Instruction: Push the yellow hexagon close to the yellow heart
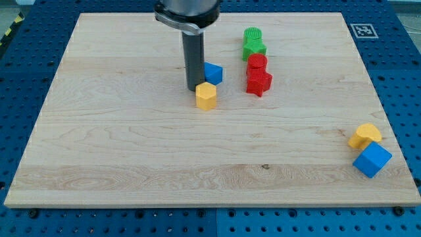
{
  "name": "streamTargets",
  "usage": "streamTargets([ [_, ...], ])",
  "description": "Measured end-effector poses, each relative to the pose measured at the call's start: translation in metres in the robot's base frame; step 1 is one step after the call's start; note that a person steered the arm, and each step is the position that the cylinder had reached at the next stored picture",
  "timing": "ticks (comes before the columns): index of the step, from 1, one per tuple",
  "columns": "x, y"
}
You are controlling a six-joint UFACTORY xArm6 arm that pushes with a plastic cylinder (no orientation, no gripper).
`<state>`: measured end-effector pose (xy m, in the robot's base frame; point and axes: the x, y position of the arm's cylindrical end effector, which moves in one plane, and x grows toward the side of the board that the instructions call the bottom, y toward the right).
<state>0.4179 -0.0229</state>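
Note:
The yellow hexagon (206, 96) lies a little above and left of the board's middle. My tip (195, 89) stands just at its upper left, touching or nearly touching it. The yellow heart (364, 135) lies far off at the view's lower right, near the board's right edge. A blue cube (371, 159) sits against the heart's lower right side.
A small blue block (213, 73) sits right behind my rod (194, 59), just above the hexagon. A red cylinder (257, 63) and a red star (258, 82) stand to its right, with a green cylinder (252, 35) and a green star (253, 49) above them. The wooden board (131, 145) lies on a blue pegboard.

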Motion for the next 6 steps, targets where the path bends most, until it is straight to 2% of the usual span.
streamTargets([
  [4, 0.082, 0.006],
  [5, 0.094, 0.010],
  [6, 0.093, 0.038],
])
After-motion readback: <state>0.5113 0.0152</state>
